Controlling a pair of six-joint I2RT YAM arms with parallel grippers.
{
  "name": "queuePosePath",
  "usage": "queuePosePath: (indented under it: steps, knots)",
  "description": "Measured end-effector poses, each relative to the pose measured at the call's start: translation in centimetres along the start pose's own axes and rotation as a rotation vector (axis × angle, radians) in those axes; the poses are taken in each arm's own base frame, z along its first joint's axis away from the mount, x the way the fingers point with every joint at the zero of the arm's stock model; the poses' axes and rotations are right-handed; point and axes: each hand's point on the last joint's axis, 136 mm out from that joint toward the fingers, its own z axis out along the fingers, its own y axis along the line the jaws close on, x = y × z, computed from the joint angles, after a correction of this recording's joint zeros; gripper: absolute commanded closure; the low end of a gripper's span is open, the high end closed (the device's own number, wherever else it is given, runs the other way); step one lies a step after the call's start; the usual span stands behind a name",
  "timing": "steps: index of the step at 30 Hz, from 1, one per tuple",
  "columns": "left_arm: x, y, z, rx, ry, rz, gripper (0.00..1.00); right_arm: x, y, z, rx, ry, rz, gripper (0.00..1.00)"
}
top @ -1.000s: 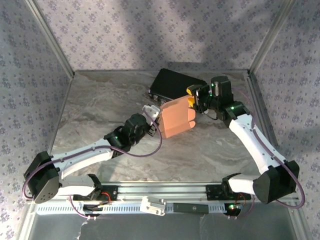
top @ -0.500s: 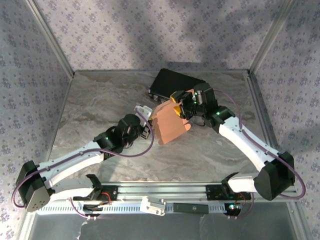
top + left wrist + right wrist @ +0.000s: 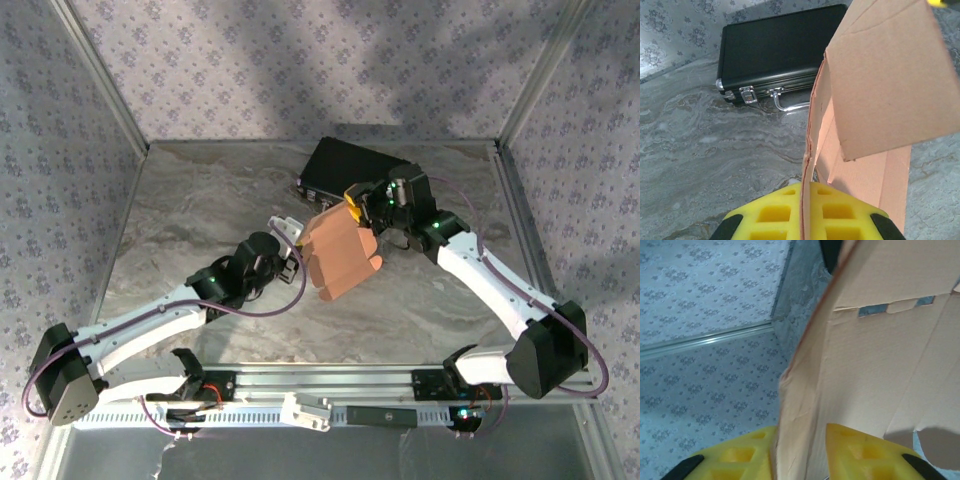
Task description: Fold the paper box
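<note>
The paper box, clenched at 9 o'clock by the left gripper, is risking crumpling under the right gripper, grip unclear.

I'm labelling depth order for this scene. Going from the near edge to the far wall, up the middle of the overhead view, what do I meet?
metal rail at the arm bases → bare marble tabletop → paper box → black case → patterned back wall
</note>
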Motion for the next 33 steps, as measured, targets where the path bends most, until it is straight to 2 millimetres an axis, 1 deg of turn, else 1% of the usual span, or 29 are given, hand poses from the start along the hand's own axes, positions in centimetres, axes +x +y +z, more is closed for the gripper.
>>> queuePosePath:
  steps: [4, 6, 8, 13, 18, 21, 23, 24, 25, 26, 27, 28, 29, 30, 31, 32, 33]
  knots:
    - [0.0, 0.1, 0.0, 0.000, -0.001, -0.002, 1.00, -0.3, 0.8, 0.5, -0.038, 0.007, 0.019, 0.77]
    - [0.0, 0.1, 0.0, -0.001, 0.000, -0.002, 1.00, -0.4, 0.8, 0.9, -0.043, 0.008, 0.027, 0.81]
    - [0.0, 0.1, 0.0, -0.002, -0.001, -0.003, 1.00, -0.5, 0.8, 1.1, -0.044, 0.008, 0.032, 0.81]
    - [0.1, 0.4, -0.5, -0.003, -0.009, -0.006, 1.00, -0.5, 0.9, 1.1, -0.049, 0.011, 0.037, 0.76]
    - [0.0, 0.7, -0.5, -0.010, -0.011, -0.011, 1.00, -0.6, 0.5, 1.5, -0.037, 0.018, 0.043, 0.77]
    - [0.1, 0.7, -0.5, -0.009, -0.006, -0.010, 1.00, -0.6, 0.1, 2.0, -0.023, 0.020, 0.047, 0.80]
    - [0.2, 0.7, -0.5, -0.009, -0.004, -0.009, 1.00, -0.6, -0.1, 2.1, -0.018, 0.021, 0.052, 0.85]
    - [0.2, 0.7, -0.5, -0.008, -0.003, -0.009, 1.00, -0.7, -0.2, 2.2, -0.017, 0.020, 0.056, 0.89]
    - [0.3, 0.7, -0.5, -0.007, 0.001, -0.008, 1.00, -0.6, -0.1, 2.2, -0.017, 0.021, 0.056, 0.96]
    - [0.3, 0.7, -0.5, -0.007, 0.002, -0.007, 0.96, -0.6, -0.1, 2.2, -0.017, 0.022, 0.059, 1.00]
    - [0.4, 0.7, -0.5, -0.007, 0.003, -0.008, 0.80, -0.6, -0.2, 2.2, -0.016, 0.021, 0.057, 1.00]
    - [0.4, 0.7, -0.5, -0.004, 0.005, -0.010, 0.61, -0.6, -0.2, 2.2, -0.015, 0.021, 0.056, 1.00]
    - [0.4, 0.7, -0.6, -0.002, 0.002, -0.018, 0.48, -0.5, -0.3, 2.2, -0.012, 0.020, 0.062, 1.00]
    - [0.3, 0.7, -0.8, 0.001, 0.001, -0.028, 0.38, -0.5, -0.3, 2.2, -0.010, 0.019, 0.063, 1.00]
    - [0.2, 0.8, -1.1, 0.001, -0.003, -0.049, 0.31, -0.5, -0.3, 2.2, -0.010, 0.017, 0.064, 1.00]
    - [0.0, 0.9, -1.5, 0.001, -0.010, -0.075, 0.26, -0.5, -0.3, 2.2, -0.009, 0.018, 0.066, 1.00]
    - [-0.4, 1.2, -2.2, 0.000, -0.023, -0.120, 0.25, -0.4, -0.3, 2.3, -0.009, 0.017, 0.068, 1.00]
